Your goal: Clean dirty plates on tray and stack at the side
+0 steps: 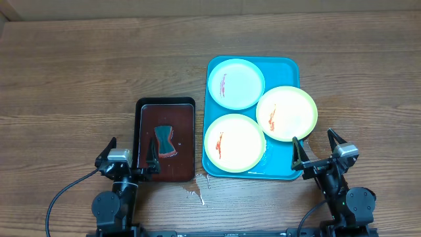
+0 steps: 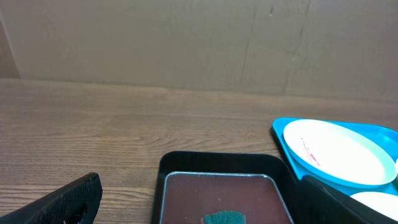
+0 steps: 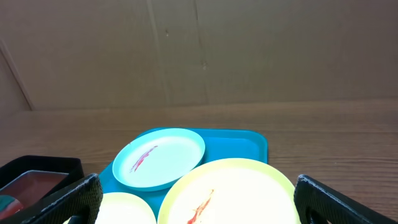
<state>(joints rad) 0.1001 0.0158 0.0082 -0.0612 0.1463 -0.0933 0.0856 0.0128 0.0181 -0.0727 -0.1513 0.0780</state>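
Note:
Three red-streaked plates lie on the turquoise tray: a white mint-rimmed plate at the far left, a yellow-green plate at the right overhanging the tray's rim, and another yellow-green plate at the near left. In the right wrist view the mint plate and the right yellow-green plate show between the fingers. My left gripper is open and empty at the near end of the black tray. My right gripper is open and empty at the turquoise tray's near right corner.
The black tray with a red-brown inside holds a dark green sponge, also seen low in the left wrist view. A small spill mark lies on the wood tabletop in front of the trays. A cardboard wall stands behind.

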